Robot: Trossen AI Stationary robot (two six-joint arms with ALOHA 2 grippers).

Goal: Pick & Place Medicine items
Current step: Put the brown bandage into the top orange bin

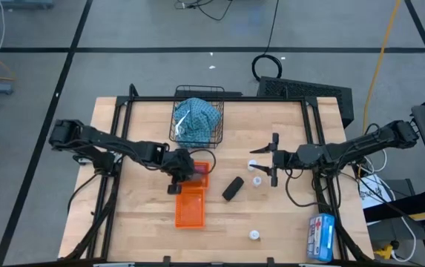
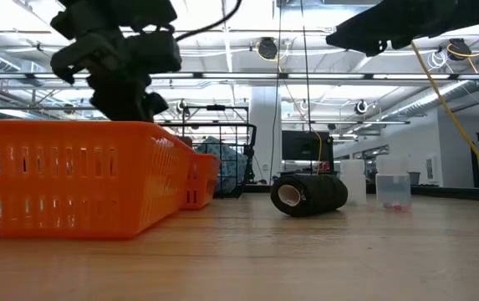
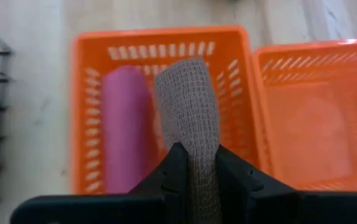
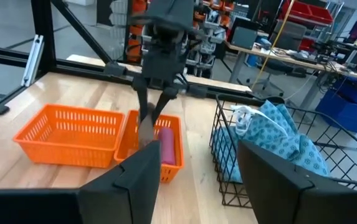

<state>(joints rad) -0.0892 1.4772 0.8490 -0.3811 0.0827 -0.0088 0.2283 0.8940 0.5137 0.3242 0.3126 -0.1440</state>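
Brown, woven and bar-shaped, the item you are placing (image 3: 187,118) is pinched between the narrow fingers of the left gripper (image 3: 195,163). Its long axis runs straight out from the jaws and hangs over the smaller orange basket (image 3: 228,43). The pink oblong (image 3: 123,118) already lies in that basket, just beside the bar and parallel to it. Lower and release so the bar lands alongside it.

The right gripper (image 1: 273,159) waits with fingers spread and holds nothing. It is the nearer arm to the black oblong (image 1: 232,188) and to two white vials (image 1: 257,180). A third vial (image 1: 254,235) sits near the front edge. The blue pouch (image 1: 197,119) lies in the wire basket (image 1: 216,90).

No writing is legible on any item.
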